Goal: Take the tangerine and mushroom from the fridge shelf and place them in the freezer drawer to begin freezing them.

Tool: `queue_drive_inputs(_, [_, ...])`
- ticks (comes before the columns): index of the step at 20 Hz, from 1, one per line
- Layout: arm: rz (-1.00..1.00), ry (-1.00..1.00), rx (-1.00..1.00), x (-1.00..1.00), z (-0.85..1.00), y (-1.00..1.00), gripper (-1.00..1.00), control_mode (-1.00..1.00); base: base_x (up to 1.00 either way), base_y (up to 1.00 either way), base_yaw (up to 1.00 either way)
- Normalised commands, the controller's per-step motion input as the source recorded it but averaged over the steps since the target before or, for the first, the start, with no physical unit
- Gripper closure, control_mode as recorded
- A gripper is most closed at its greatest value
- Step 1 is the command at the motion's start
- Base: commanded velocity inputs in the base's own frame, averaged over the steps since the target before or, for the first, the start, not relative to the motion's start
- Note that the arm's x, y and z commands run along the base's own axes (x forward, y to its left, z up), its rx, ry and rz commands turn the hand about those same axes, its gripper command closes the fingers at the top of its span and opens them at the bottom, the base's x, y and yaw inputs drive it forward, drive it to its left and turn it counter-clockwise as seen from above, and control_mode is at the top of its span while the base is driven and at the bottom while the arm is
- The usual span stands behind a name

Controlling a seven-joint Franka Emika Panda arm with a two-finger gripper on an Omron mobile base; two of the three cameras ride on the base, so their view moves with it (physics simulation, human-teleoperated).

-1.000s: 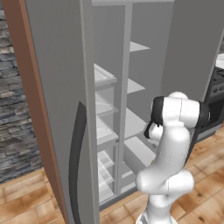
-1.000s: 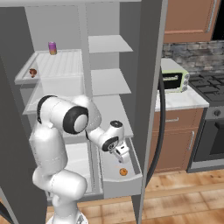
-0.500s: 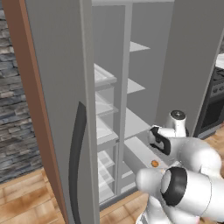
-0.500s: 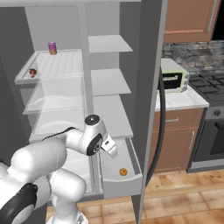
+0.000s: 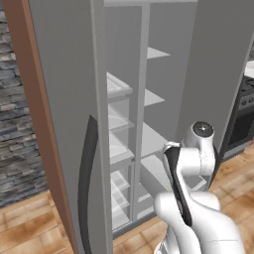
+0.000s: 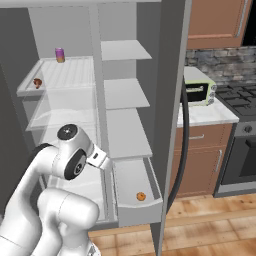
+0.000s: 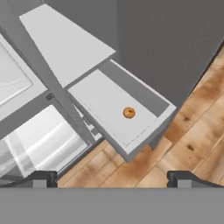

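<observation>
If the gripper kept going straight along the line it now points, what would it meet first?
Judging by the hand view, probably the floor of the open freezer drawer, near the tangerine lying in it. Nothing shows in between, though depth is hard to judge.

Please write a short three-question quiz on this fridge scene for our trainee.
1. True or false: the small round orange tangerine lies in the light-grey pull-out freezer drawer.
2. Where is the dark reddish-brown mushroom? A) in the drawer B) on the top left shelf C) on the floor
3. Fill in: the claw is ___.

Key: 1 true; 2 B; 3 open, its tips wide apart and holding nothing.
</observation>
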Motion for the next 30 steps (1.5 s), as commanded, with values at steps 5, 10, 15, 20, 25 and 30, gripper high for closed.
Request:
queue_drive_inputs(5, [0.21, 0.05, 0.00, -0.12, 0.35, 0.27, -1.00, -1.00, 0.00, 0.00, 0.00])
queue_drive_inputs(10, [0.00, 0.00, 0.00, 0.00, 0.00, 0.00, -1.00, -1.00, 0.00, 0.00, 0.00])
queue_drive_inputs(15, [0.00, 0.00, 0.00, 0.00, 0.00, 0.00, -1.00, 1.00, 0.00, 0.16, 0.07])
queue_drive_inputs(20, [0.00, 0.00, 0.00, 0.00, 0.00, 0.00, -1.00, 1.00, 0.00, 0.21, 0.24])
queue_drive_inputs(25, [0.00, 0.00, 0.00, 0.00, 0.00, 0.00, -1.00, 1.00, 0.00, 0.33, 0.34])
queue_drive_inputs(30, [0.00, 0.00, 0.00, 0.00, 0.00, 0.00, -1.00, 1.00, 0.00, 0.37, 0.33])
